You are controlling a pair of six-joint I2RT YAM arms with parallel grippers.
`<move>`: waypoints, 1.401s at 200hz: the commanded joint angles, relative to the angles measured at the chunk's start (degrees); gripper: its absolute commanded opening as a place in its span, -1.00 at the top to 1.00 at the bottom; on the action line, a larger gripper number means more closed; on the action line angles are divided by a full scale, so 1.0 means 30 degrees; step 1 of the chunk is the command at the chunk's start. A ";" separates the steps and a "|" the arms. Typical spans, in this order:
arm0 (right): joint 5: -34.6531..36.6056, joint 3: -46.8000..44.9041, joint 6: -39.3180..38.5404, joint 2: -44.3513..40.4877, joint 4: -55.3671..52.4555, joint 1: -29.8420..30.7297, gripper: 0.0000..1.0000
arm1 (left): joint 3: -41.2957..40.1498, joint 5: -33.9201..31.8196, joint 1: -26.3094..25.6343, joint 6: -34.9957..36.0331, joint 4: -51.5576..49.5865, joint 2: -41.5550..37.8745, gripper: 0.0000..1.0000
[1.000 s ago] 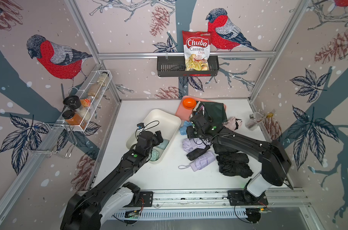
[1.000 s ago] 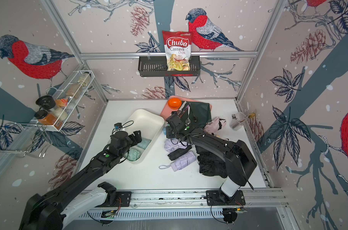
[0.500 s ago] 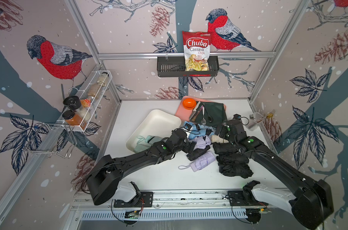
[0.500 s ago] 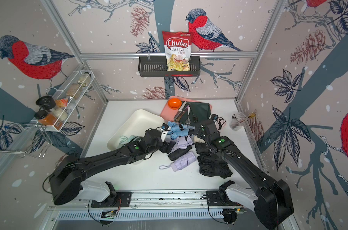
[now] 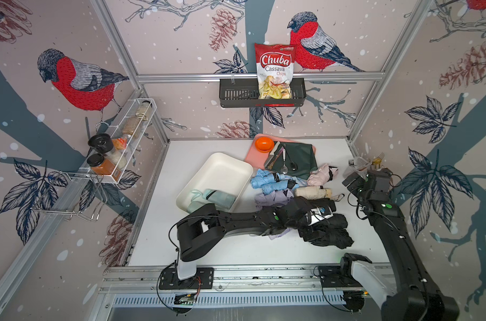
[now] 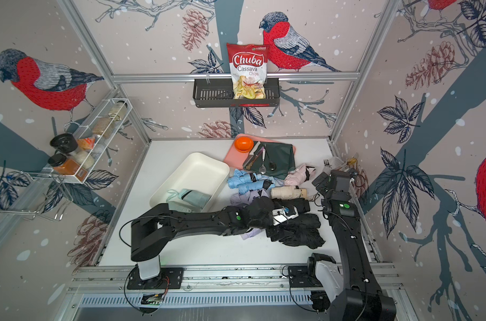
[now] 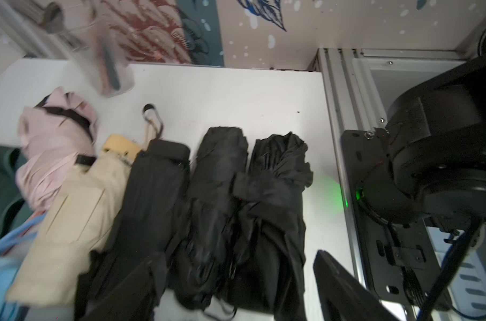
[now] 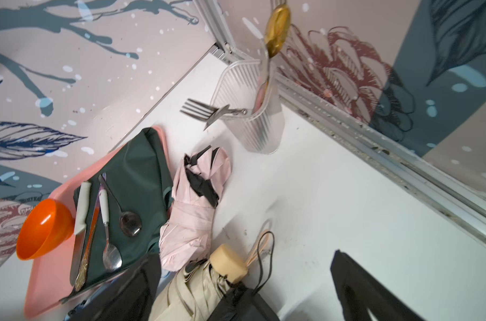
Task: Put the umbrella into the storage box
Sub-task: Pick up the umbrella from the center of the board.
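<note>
Two mint umbrellas point(image 5: 219, 198), folded, lie in the storage box point(image 5: 219, 172), at the end nearest my base; the rest of the cream tub is bare. The box sits at an angle on the white table point(image 5: 197, 250), left of the heap of other folded umbrellas.

In that heap, three black umbrellas point(image 7: 216, 172) lie side by side, parallel and touching. My left gripper point(image 5: 322, 208) hangs low over them with its jaws spread wide. In the left wrist view one finger point(image 7: 342, 289) stands clear of the outermost black one, with bare table showing between them. The other finger is a dark blur against black cloth, so I cannot tell whether it touches anything. Nothing is clamped.

A beige umbrella point(image 5: 311, 192) lies just beside the black row, and a pink umbrella point(image 5: 321, 175) rests against it on the far side. A blue umbrella point(image 5: 266, 180) and a lilac umbrella point(image 5: 272, 198) lie between the heap and the box.

My right gripper point(image 5: 354, 180) is raised at the right edge of the table, spread wide and empty, near the clear cutlery holder point(image 8: 250, 119) with a fork leaning out of it.

Behind the heap, the pink tray point(image 5: 253, 157) carries an orange bowl point(image 5: 264, 144) and a dark green cloth point(image 5: 303, 158) with cutlery laid on it.
</note>
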 commanded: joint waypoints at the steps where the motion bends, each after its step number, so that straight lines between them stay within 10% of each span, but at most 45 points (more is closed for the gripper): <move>1: -0.2715 -0.0089 -0.0989 -0.0397 0.0033 -0.1668 -0.99 | 0.1913 -0.0037 -0.0588 0.2635 -0.0644 0.1822 -0.63; 74: -0.4310 -0.0297 -0.1560 -0.0496 -0.0038 -0.2730 -0.99 | 0.5198 0.0434 -0.1028 0.4701 -0.3389 0.5234 -0.58; 163: -0.4641 -0.0295 -0.1376 -0.0233 0.0104 -0.2760 -0.99 | 0.4845 0.1005 -0.1054 0.5239 -0.4985 0.5676 0.15; 225: -0.5312 -0.0337 -0.1310 -0.0422 0.0187 -0.2741 -0.99 | 0.4634 0.1059 -0.1053 0.5642 -0.6148 0.5419 -0.52; 265: -0.5475 -0.0416 -0.1325 -0.0483 0.0299 -0.2750 -0.99 | 0.5754 0.0774 -0.1053 0.5733 -0.6891 0.6462 -0.61; 280: -0.5490 -0.0383 -0.1378 -0.0498 0.0295 -0.2758 -0.99 | 0.5762 0.0713 -0.1069 0.5686 -0.6782 0.6531 -0.31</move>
